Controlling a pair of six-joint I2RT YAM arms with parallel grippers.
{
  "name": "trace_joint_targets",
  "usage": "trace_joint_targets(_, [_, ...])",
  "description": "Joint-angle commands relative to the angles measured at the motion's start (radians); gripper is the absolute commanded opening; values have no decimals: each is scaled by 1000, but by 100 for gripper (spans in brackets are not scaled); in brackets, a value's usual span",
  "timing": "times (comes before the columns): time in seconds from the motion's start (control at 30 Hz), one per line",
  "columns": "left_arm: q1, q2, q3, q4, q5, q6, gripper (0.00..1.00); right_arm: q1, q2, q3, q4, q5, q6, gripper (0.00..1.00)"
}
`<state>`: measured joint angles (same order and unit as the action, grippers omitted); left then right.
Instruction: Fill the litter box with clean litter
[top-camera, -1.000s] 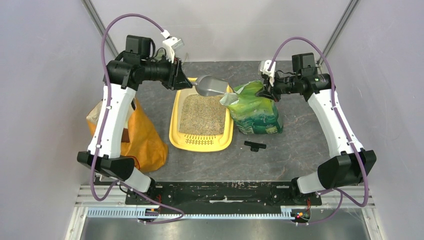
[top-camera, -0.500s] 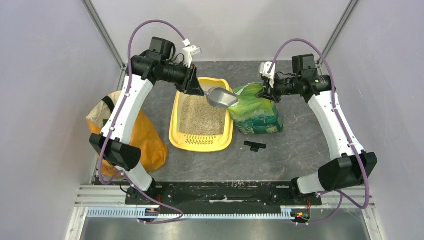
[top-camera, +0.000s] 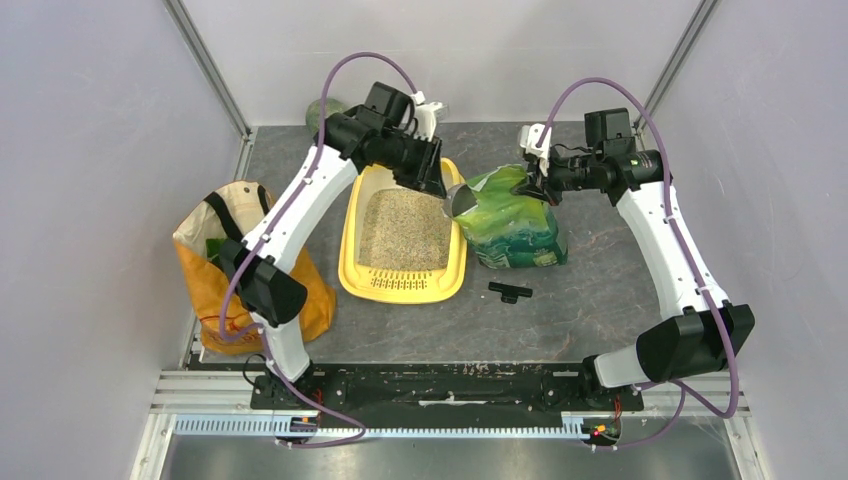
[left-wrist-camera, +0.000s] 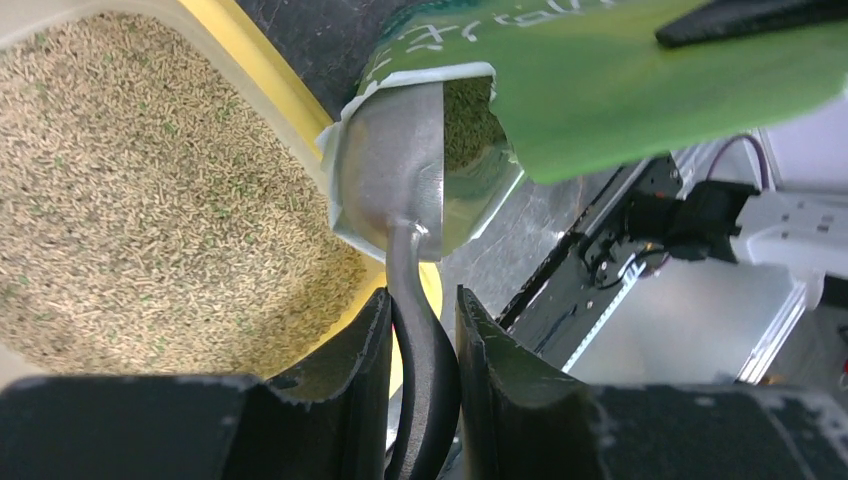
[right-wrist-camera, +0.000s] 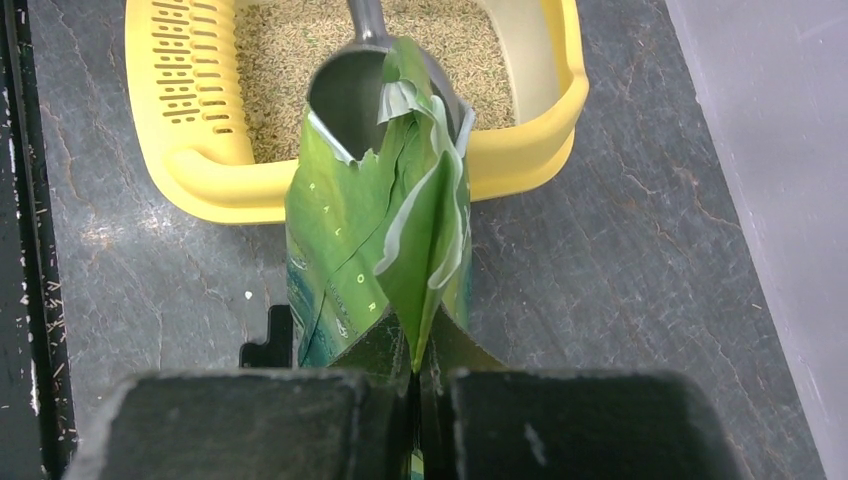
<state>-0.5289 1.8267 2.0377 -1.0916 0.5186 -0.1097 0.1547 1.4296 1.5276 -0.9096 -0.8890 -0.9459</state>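
Yellow litter box (top-camera: 348, 265) lying flat; beige clean litter (top-camera: 405, 232) covers its floor.

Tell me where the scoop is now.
Top view: the grey scoop pokes into the mouth of the green bag, just right of the litter box, held by the left gripper.

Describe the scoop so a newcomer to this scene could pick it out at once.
Start at the yellow litter box in the middle; a green bag stands beside its right side. The scoop pokes into that bag's open mouth, its handle clamped in the left pincer. It is the only grey, shiny thing there.
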Motion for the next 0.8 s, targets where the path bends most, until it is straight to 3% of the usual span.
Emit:
trace_joint_targets(0.0, [-70, 57, 37, 61, -185, -209, 2, 2, -25, 57, 114, -68, -10, 0])
trace_joint_targets(0.2, [-144, 134, 19, 60, -337, -306, 2, 3, -6, 61, 119, -74, -14, 0])
trace_joint_targets(0.47, [-184, 268, 22, 67, -370, -403, 2, 6, 27, 66, 144, -82, 17, 0])
trace_joint_targets(0.6, [-191, 297, -17, 103, -286, -424, 2, 9, 40, 66, 146, -90, 19, 0])
trace_joint_targets(0.77, [-155, 265, -170, 320, -29, -483, 2, 14, 46, 66, 152, -93, 24, 0])
